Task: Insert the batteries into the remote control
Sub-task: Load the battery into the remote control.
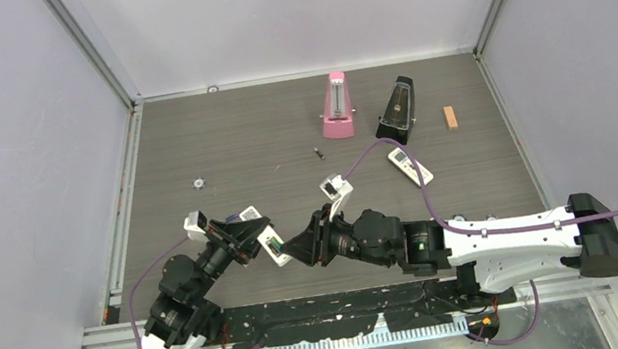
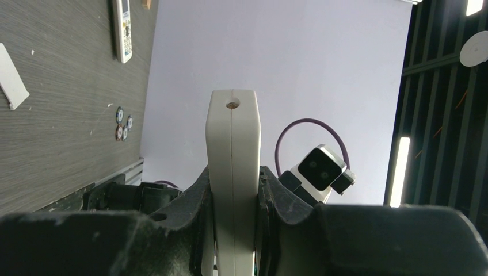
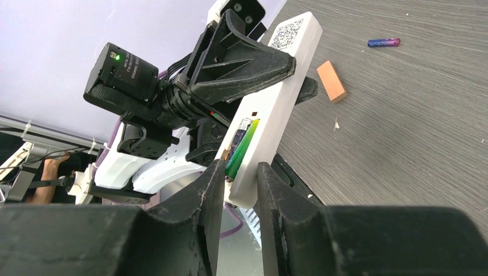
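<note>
Black left jaws are pressed onto the two flat faces of the remote control, pinching it nearer the end with the QR label and holding it clear of the counter. The left wrist view shows it edge-on, with a small round hole in the end that points away.

The right jaws stand one on each side of the remote control's near end, close against it. Whether they press on it or only bracket it cannot be told.

In the right wrist view the battery bay is open. Two batteries lie in it side by side, one green and one bluish, just above the right jaws. A QR label sits at the far end of the same face.

On the counter beyond, a loose battery with a blue-purple wrap lies well apart from both arms. An orange block lies nearer to them. Further out are a broad white remote, a pink metronome and a black metronome, the two metronomes near each other at the far side.
</note>
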Available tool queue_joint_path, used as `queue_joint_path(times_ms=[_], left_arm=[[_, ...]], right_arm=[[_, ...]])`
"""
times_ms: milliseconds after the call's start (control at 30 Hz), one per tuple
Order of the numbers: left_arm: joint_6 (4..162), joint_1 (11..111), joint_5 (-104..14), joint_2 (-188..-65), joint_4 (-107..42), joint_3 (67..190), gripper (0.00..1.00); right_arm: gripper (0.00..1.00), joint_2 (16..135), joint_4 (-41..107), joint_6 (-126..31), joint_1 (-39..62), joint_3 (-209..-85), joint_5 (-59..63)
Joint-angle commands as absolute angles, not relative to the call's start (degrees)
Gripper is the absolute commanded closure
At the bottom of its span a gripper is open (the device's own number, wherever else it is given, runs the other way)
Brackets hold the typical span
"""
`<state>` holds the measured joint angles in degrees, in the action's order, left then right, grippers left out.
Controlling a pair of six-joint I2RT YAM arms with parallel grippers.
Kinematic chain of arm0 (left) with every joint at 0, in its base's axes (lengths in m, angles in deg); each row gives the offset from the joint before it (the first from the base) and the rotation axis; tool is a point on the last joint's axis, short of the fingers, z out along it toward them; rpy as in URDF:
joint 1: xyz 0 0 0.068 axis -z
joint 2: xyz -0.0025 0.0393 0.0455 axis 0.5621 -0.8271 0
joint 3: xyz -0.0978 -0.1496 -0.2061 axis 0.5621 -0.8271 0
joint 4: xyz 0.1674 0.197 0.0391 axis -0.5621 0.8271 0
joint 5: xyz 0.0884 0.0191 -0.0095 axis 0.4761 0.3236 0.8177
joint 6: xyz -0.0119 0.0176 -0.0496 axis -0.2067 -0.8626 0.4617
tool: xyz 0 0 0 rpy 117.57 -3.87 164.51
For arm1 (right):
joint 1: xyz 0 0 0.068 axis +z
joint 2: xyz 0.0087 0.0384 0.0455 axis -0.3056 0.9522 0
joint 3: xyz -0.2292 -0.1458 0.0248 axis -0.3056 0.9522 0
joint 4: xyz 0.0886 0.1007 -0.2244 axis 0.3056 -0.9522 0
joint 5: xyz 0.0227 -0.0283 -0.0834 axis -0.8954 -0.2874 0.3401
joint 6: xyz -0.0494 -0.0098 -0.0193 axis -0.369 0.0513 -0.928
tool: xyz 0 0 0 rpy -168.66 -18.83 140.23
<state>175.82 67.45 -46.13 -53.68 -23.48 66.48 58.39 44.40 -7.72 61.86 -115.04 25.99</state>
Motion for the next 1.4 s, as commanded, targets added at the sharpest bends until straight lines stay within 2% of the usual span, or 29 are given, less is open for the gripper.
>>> queue_joint_path(times_ms=[0,200,433,533,667,700,833,1133,1367], left_arm=[[176.32,67.8,-48.07,-53.09,-29.55,68.39,1.0],[173.68,67.8,-47.73,-52.92,-28.3,69.47,1.0],[159.9,67.8,-44.94,-52.64,-19.28,75.31,1.0],[152.41,67.8,-43.16,-52.65,-14.55,78.11,1.0],[143.6,67.84,-43.67,-53.67,-14.07,79.97,1.0],[141.43,67.79,-44.72,-54.14,-14.84,80.14,1.0],[134.55,67.82,-49.98,-57.2,-16.37,81.62,1.0],[126.68,67.8,-59.21,-61.04,-20.72,84.4,1.0],[127.18,67.82,-63.27,-61.07,-24.22,84.5,1.0]], right_arm=[[0.7,60.35,41.42,-5.69,62.01,-116.83,28.03],[0.8,61.52,36.44,-4.19,61.96,-119.05,28.26],[0.77,63.62,25.89,-3.51,61.92,-124.39,28.47],[0.68,62.76,24.46,-3.63,61.92,-124.75,29.26],[0.45,60.08,25.78,-4.41,61.92,-124.17,29.14],[0.36,59.0,26.58,-4.79,61.88,-123.88,28.76],[0.25,56.21,32.21,-8.08,61.86,-121.87,25.17],[0.23,57.8,36.19,-16.38,61.9,-122.28,17.14],[0.27,60.23,38.62,-18.06,61.91,-122.58,12.7]])
